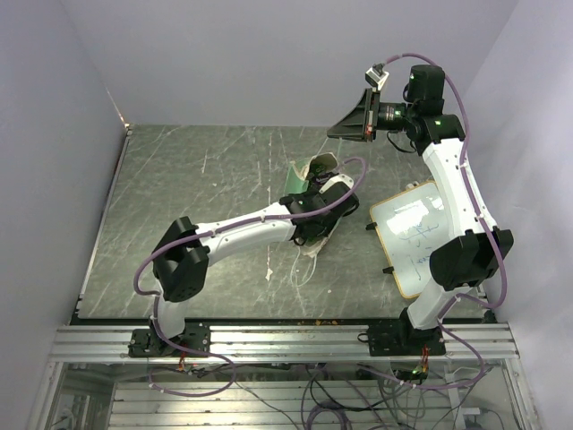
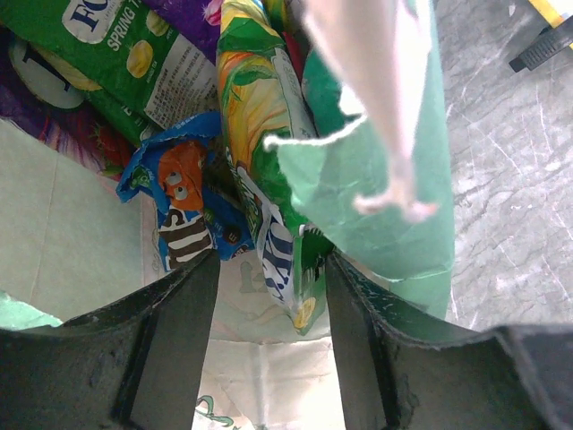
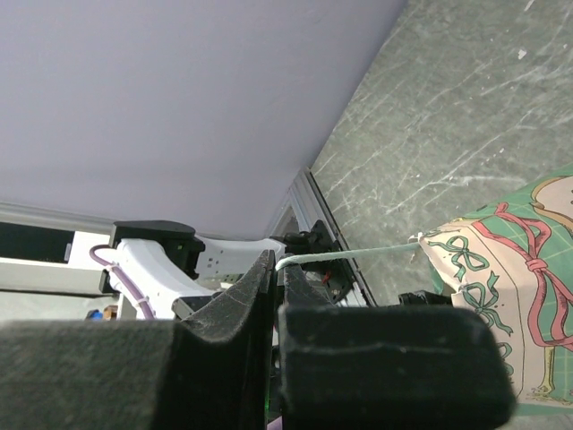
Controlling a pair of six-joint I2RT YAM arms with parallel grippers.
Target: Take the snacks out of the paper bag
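- The paper bag (image 1: 311,170) stands on the bench (image 1: 197,179), just beside the whiteboard (image 1: 414,235).
- The right tool (image 3: 277,264) is up and away from the paper bag, pressed together on its string handle (image 3: 349,253). The string runs taut from the fingers to the bag's printed face, probably to hold the mouth up and steady while the other arm works.
- The left tool (image 2: 270,269) points into the bag's mouth with its fingers spread. The lower end of a green and yellow packet (image 2: 251,116) lies between them, not pinched.
- The snacks are all inside the bag. A blue packet (image 2: 179,193) lies just beside the green and yellow one, and a green bag (image 2: 107,45) sits deeper in.
- The bag's mint side wall (image 2: 385,197) folds inward against the green and yellow packet and crowds the opening.
- None of the snacks lies on the bench outside the bag, so I judge the emptying hardly begun. The spread fingers suit closing on that nearest packet.
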